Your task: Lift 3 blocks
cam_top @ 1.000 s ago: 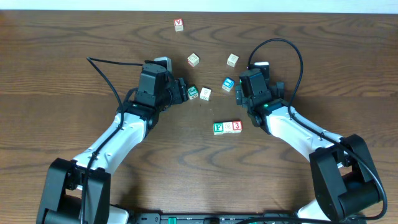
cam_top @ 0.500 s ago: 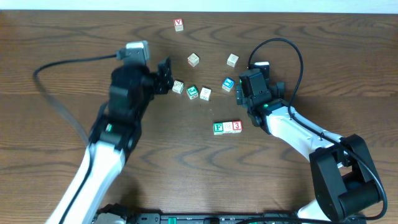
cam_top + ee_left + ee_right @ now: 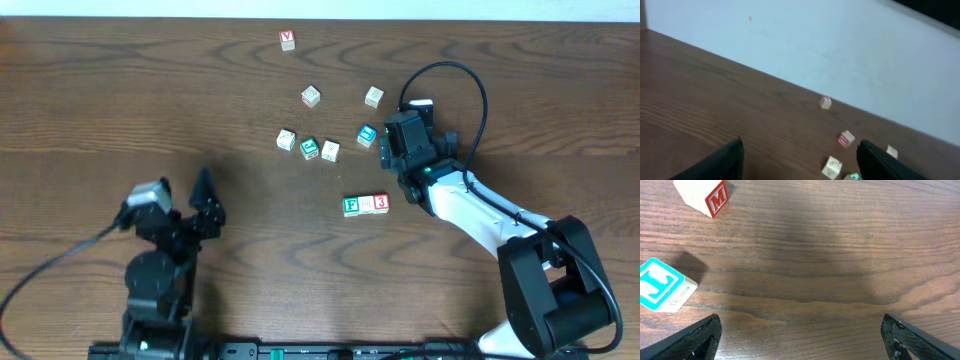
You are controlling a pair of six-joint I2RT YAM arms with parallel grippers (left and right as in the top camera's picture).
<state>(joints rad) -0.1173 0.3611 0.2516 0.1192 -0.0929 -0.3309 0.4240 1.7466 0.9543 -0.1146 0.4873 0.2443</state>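
Three blocks (image 3: 366, 205) (green F, pale, red 3) are lying in a touching row mid-frame, just below the right gripper (image 3: 383, 150), which is gaping empty. The left gripper (image 3: 210, 195) is sitting lower left, well apart, likewise spread and empty.

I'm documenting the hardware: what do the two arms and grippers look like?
The right arm has white shells, black joints, a looping black cable and a small green light. The left arm shows black, with a pale wrist camera. Both the left gripper and right gripper have black fingers.
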